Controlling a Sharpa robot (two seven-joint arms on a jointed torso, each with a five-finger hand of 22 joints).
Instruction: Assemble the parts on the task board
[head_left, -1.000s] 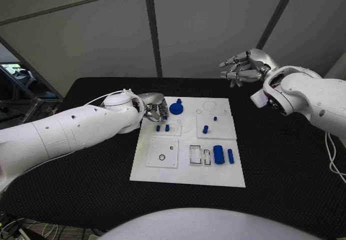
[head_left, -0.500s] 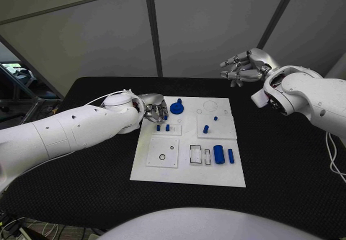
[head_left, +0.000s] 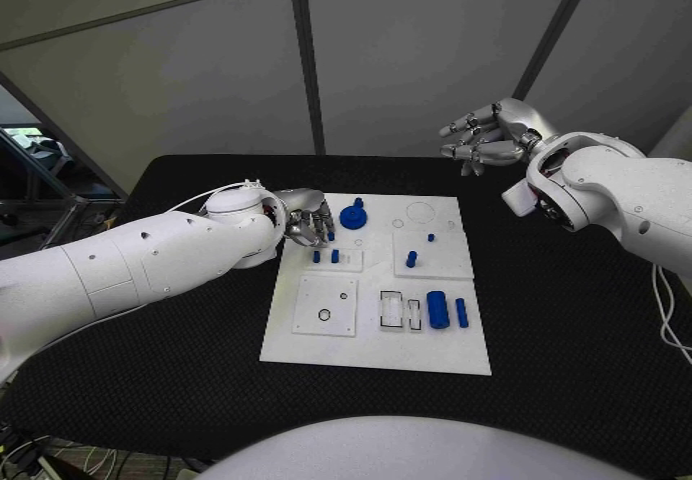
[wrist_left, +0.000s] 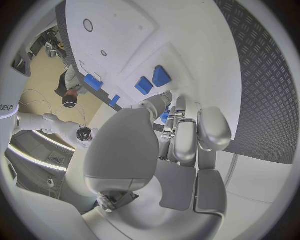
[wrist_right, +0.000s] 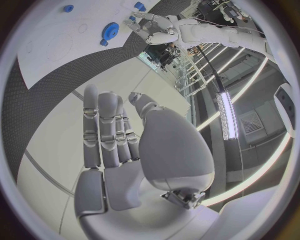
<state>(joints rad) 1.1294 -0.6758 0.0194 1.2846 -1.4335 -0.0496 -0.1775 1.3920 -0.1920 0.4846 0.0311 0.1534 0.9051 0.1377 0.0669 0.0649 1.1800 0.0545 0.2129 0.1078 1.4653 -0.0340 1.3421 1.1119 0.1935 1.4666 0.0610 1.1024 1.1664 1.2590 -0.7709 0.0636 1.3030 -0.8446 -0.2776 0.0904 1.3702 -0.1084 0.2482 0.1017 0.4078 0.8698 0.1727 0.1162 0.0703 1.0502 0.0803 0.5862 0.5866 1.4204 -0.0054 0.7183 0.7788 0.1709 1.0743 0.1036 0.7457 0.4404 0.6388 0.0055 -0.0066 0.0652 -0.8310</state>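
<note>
The left hand (head_left: 306, 218) sits at the far left edge of the white task board (head_left: 346, 345), its fingers curled in, and whether they pinch anything cannot be told. The round blue part with a knob (head_left: 353, 214) lies just beside it at about 3 o'clock, and two small blue pegs (head_left: 325, 256) stand near it at about 5 o'clock. The right hand (head_left: 490, 132) hangs high past the far right corner, fingers loosely apart and empty, so the left hand is far nearer; the parts look like smooth hard plastic.
</note>
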